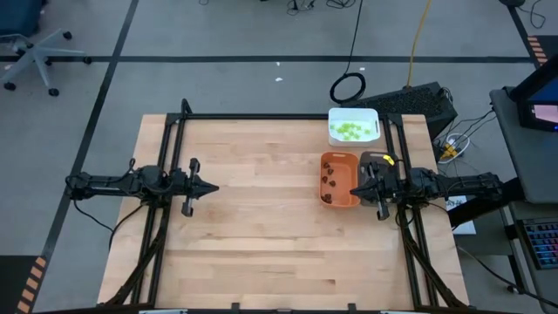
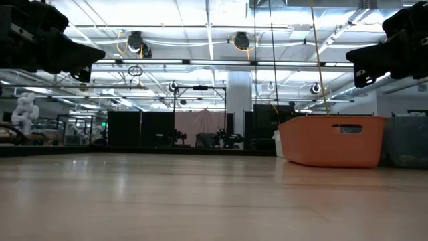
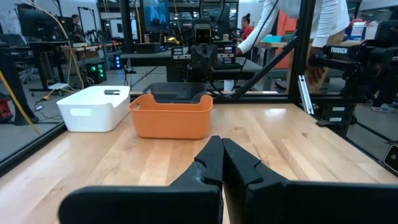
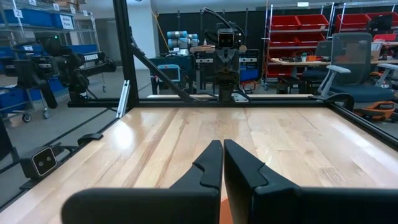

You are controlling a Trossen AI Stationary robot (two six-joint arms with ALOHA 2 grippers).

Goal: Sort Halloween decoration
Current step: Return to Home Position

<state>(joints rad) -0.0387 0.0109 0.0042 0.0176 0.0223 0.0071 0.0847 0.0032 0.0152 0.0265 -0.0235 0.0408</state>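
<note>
Lime-green pieces [image 1: 350,132] sit in white tray [image 1: 370,114], 1 o'clock on worktop [image 1: 261,227]. Dark brown pieces [image 1: 330,182] in orange tray [image 1: 346,174], 3 o'clock. Right pincer [image 1: 353,192] clenched on nothing, raised over orange tray's edge. Left pincer [image 1: 214,186] clenched on nothing, 9 o'clock.

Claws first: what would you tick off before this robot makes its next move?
1. Left claw shut, holding nothing: ok.
2. Right claw shut, holding nothing: ok.
3. Right claw hangs above the orange tray, not touching it: ok.
4. Lime-green pieces lie in the white tray: ok.
5. Dark pieces lie in the orange tray: ok.
6. Grey tray contents: cannot tell, the right arm covers it.
</note>
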